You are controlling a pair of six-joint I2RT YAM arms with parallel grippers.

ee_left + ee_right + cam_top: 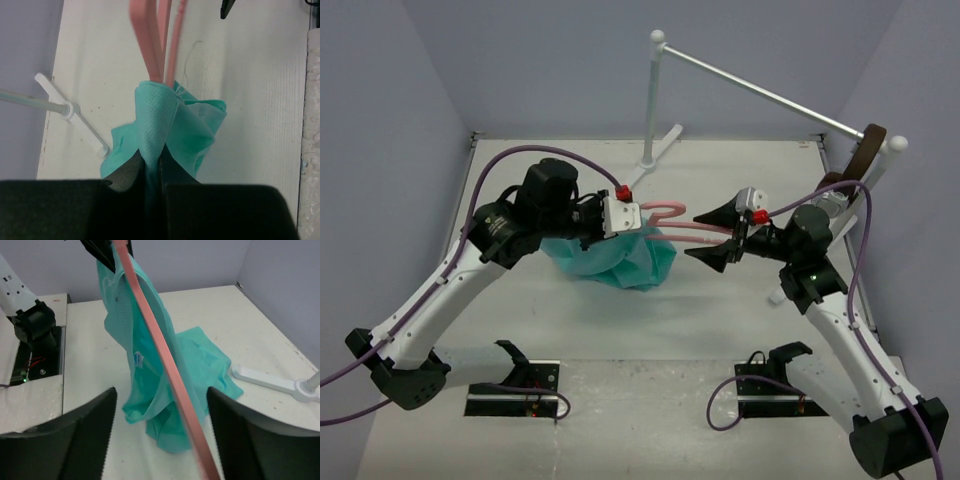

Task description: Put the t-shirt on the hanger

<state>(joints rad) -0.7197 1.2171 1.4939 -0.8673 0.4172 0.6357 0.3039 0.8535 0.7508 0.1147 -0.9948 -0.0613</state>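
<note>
– First, the right gripper [720, 238], right of centre in the top view: state?
– Jaws apart. In the right wrist view its two dark fingers [75, 435] stand at the lower left and lower right of the frame. One pink bar of the hanger [156, 340] runs between them from the upper left to the bottom centre and touches neither.
– Left gripper [640, 224]?
– Clamped on the t-shirt [620, 262]. In the left wrist view a fold of teal fabric is pinched between the jaws at bottom centre. The hanger bars enter that fold from the top of the frame. Whether a bar also sits inside the clamp cannot be determined.
– Location of the t-shirt?
– Centre of the top view, bunched just below the left gripper. Its upper part is raised at the clamp. Its lower folds lie on the white surface [720, 320]. A small neck label [139, 359] shows in the right wrist view, beside the bar.
– Location of the hanger?
– Between the two grippers. Its hook [665, 208] is just right of the left gripper, and the bars extend right to the right gripper.
– Farther back?
– A silver rack rod [760, 95] crosses the upper right of the top view. It sits on a white post [648, 100] at upper centre.
</note>
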